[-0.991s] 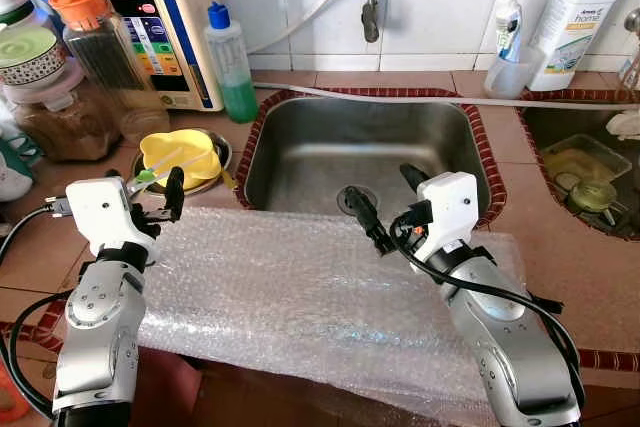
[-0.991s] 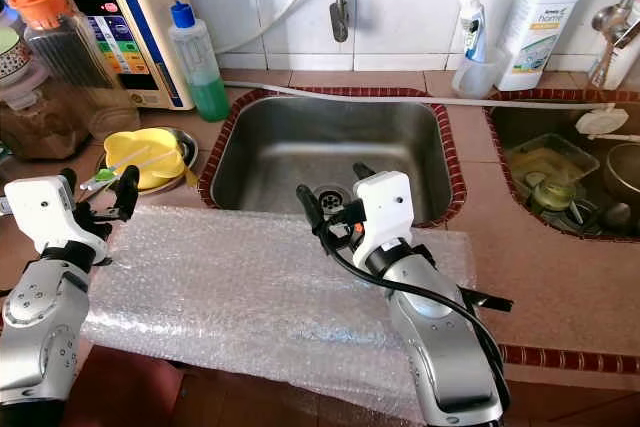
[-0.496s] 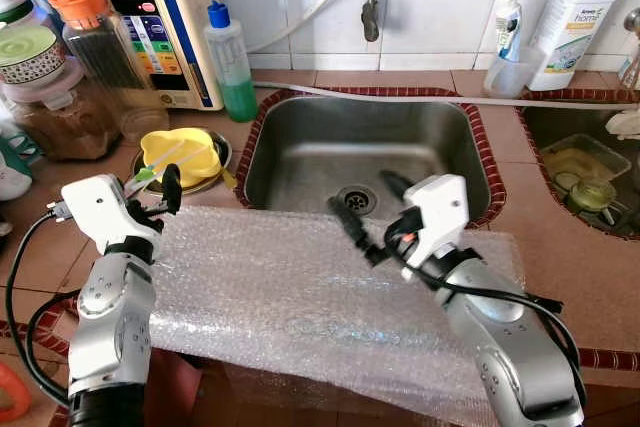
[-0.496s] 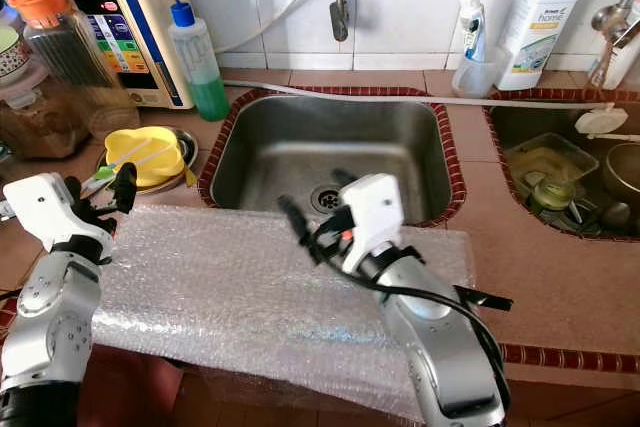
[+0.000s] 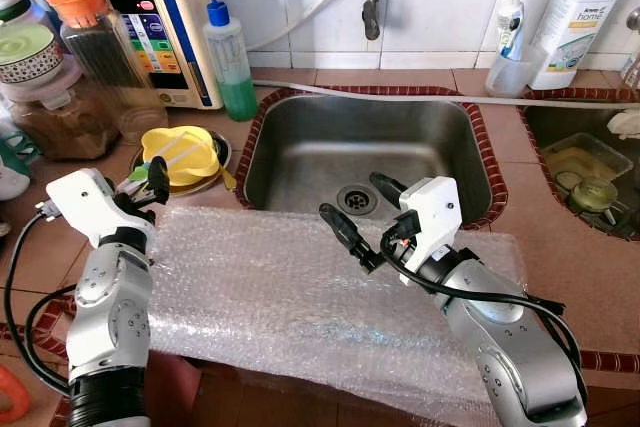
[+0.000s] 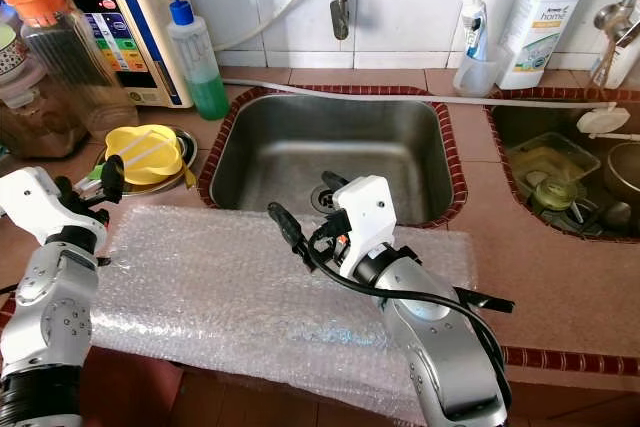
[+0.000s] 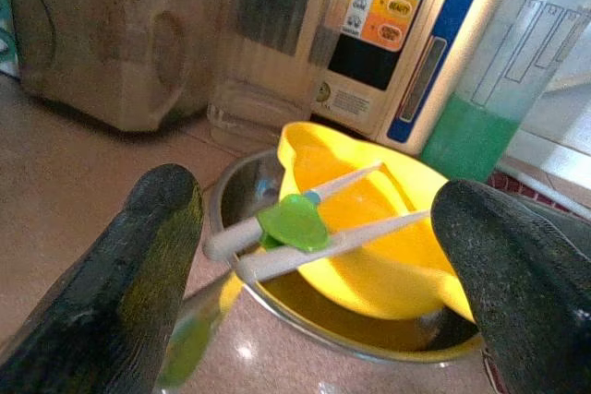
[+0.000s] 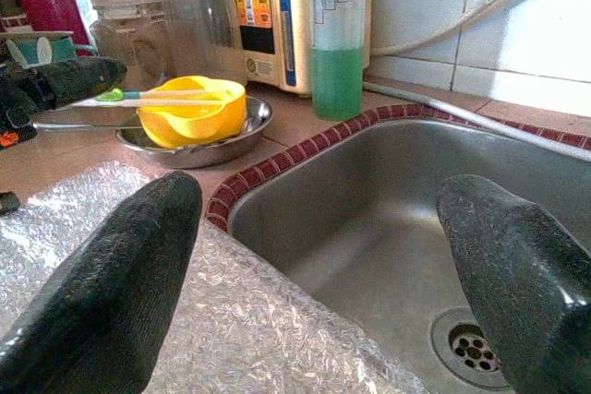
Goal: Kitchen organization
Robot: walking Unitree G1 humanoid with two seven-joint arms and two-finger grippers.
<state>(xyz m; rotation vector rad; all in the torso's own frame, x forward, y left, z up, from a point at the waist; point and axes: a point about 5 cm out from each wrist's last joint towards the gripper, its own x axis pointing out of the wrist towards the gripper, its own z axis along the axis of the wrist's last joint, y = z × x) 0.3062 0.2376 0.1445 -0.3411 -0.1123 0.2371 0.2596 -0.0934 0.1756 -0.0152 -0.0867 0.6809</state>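
Note:
A yellow bowl [image 5: 181, 154] sits in a metal dish [image 5: 222, 152] left of the sink [image 5: 365, 147], with white training chopsticks [image 7: 305, 223] joined by a green clip lying across it. A bubble wrap sheet [image 5: 270, 287] covers the counter in front of the sink. My left gripper [image 5: 150, 179] is open, just short of the bowl at the sheet's left corner, and holds nothing. My right gripper [image 5: 352, 199] is open too, hovering over the sheet's far edge at the sink's front rim, its fingers pointing left toward the bowl [image 8: 189, 110].
A green soap bottle [image 5: 232, 62], a water purifier [image 5: 160, 17] and storage jars [image 5: 95, 47] stand behind the bowl. The tap [image 5: 372, 7] hangs over the sink. A white detergent bottle [image 5: 575, 17] and a second basin with dishes [image 5: 590, 182] are at the right.
My right gripper has swung left along the sink's front rim. My left gripper has shifted left and a little farther out, closer to the yellow bowl. Both stayed open.

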